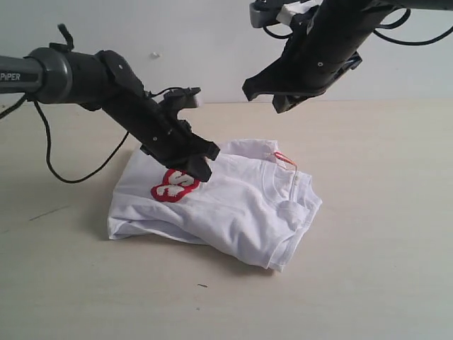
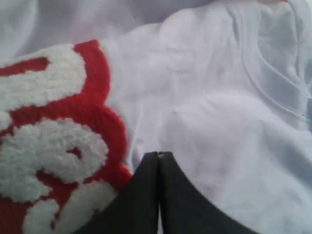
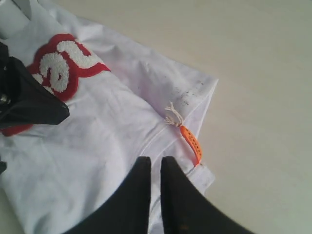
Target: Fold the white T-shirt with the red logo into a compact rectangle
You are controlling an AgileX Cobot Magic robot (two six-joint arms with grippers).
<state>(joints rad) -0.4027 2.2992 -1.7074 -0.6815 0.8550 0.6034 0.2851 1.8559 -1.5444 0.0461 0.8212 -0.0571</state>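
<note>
Large white cotton T-shirt (image 1: 233, 205) lying on pale beige tabletop (image 1: 382, 283) as a bulky folded bundle. Final tidy step, by judgement. Left end effector (image 1: 200, 170) pressed shut, empty, tip down on cloth just beside long red towelling logo patch (image 1: 173, 185). Right end effector (image 1: 279, 95) narrow, nearly closed, empty, hovering above small orange collar tag (image 3: 191, 141). Next: flatten loose edges, square up.

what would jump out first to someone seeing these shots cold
The folded white T-shirt lying mid-table, bright against the beige top, with a piece of the red logo showing on its left half. The left gripper presses down right beside that logo, fingers together. The right gripper hangs in the air above the shirt, and a small orange tag sticks out at the collar edge.
</note>
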